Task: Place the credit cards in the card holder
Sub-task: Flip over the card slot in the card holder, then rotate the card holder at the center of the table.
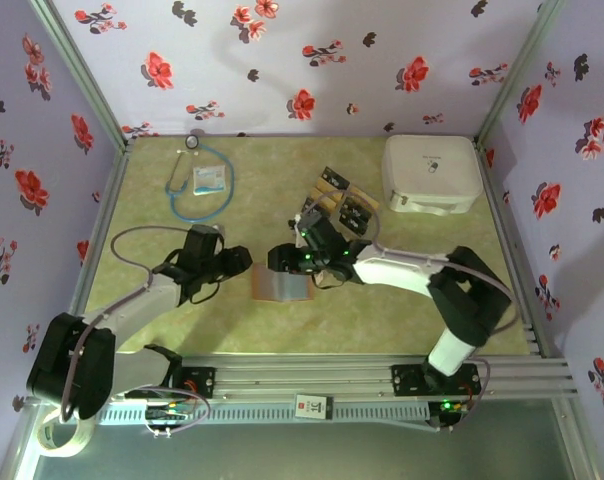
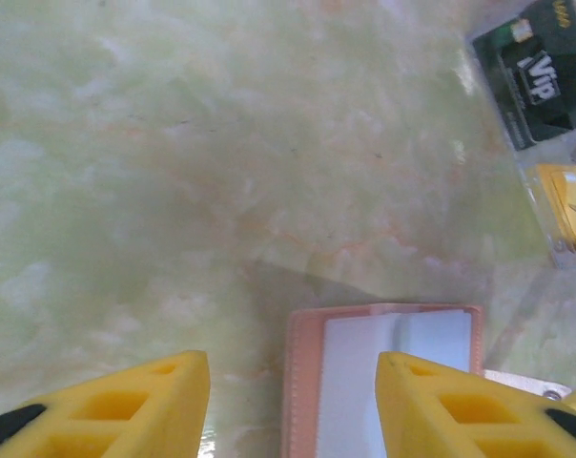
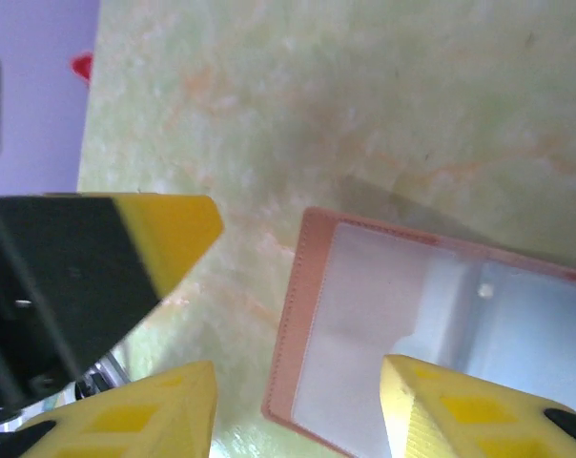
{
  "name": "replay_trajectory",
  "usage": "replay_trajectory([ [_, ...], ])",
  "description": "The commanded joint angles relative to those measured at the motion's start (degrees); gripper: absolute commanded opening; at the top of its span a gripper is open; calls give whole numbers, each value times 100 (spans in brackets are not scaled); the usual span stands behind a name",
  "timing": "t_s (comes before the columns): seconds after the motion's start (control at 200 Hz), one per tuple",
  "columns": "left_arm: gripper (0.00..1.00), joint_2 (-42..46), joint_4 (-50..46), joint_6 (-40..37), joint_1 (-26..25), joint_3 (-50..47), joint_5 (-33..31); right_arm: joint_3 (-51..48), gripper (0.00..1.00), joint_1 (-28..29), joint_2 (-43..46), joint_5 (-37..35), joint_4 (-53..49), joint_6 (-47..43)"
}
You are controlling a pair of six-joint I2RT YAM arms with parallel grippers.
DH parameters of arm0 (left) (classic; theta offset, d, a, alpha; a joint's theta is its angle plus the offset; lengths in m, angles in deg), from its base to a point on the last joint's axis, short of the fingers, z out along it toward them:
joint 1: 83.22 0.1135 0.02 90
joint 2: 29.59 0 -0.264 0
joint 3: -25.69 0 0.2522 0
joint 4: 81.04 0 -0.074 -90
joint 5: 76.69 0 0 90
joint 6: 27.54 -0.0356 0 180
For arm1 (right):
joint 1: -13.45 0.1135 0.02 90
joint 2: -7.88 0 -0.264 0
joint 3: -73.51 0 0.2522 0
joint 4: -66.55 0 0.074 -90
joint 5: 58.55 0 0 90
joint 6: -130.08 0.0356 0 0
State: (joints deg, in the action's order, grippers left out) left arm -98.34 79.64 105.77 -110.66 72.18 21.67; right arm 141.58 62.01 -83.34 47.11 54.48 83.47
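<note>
At the centre of the surface (image 1: 332, 330), the card holder (image 1: 282, 285) was spread open with no card seen inside, the left end effector (image 1: 237, 262) and right end effector (image 1: 282, 258) were held released and empty over it, and the credit cards (image 1: 337, 200) were found just behind, yet to be loaded.

The top external camera looks steeply down from above and behind the arm bases, taking in the whole pale green marbled table (image 1: 282, 170). The left wrist camera looks down close past the left gripper's yellow fingers (image 2: 126, 401), the right wrist camera past the right gripper's yellow fingers (image 3: 135, 415). All three views share the open reddish-brown leather-like card holder (image 1: 280, 285) (image 2: 350, 382) (image 3: 364, 334).
</note>
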Motion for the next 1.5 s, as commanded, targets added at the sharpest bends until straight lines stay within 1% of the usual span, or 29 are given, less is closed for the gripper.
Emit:
replay_trajectory([
  [0.0,51,-3,-485,-460,-276,370,-268,-347,49,-139,362,-798,-990,-500],
  [0.09,52,-158,-714,-667,-543,589,-550,-555,52,-205,603,-1280,-1338,-649],
  [0.19,52,-413,-999,-874,-823,834,-958,-791,57,-303,768,-1599,-1539,-718],
  [0.24,52,-537,-1128,-954,-935,932,-1140,-914,59,-345,811,-1649,-1541,-716],
  [0.345,53,-778,-1265,-1099,-1159,1063,-1438,-1043,59,-392,784,-1663,-1485,-704],
  [0.525,54,-1097,-1260,-1211,-1343,1096,-1613,-1072,58,-425,490,-1584,-1317,-700],
  [0.61,54,-1207,-1217,-1237,-1391,1056,-1636,-1062,55,-434,337,-1527,-1200,-694],
  [0.665,54,-1258,-1171,-1247,-1417,1009,-1646,-1049,51,-448,258,-1488,-1148,-688],
  [0.765,54,-1355,-1095,-1245,-1426,916,-1653,-1045,39,-476,193,-1453,-1092,-683],
  [0.93,55,-1451,-1068,-1135,-1427,793,-1764,-1143,13,-563,288,-1478,-1099,-692],
  [0.96,55,-1452,-1061,-1121,-1427,760,-1782,-1179,10,-582,337,-1483,-1101,-687],
  [1.02,54,-1475,-1044,-1093,-1426,716,-1803,-1254,5,-619,409,-1502,-1101,-683],
  [1.095,54,-1527,-1018,-1088,-1424,693,-1816,-1346,4,-671,481,-1505,-1092,-669],
  [1.42,54,-1982,-919,-1148,-1428,861,-1890,-1579,4,-707,637,-1487,-1025,-518],
  [1.495,55,-2035,-916,-1169,-1422,916,-1899,-1594,5,-709,677,-1468,-1011,-490],
])
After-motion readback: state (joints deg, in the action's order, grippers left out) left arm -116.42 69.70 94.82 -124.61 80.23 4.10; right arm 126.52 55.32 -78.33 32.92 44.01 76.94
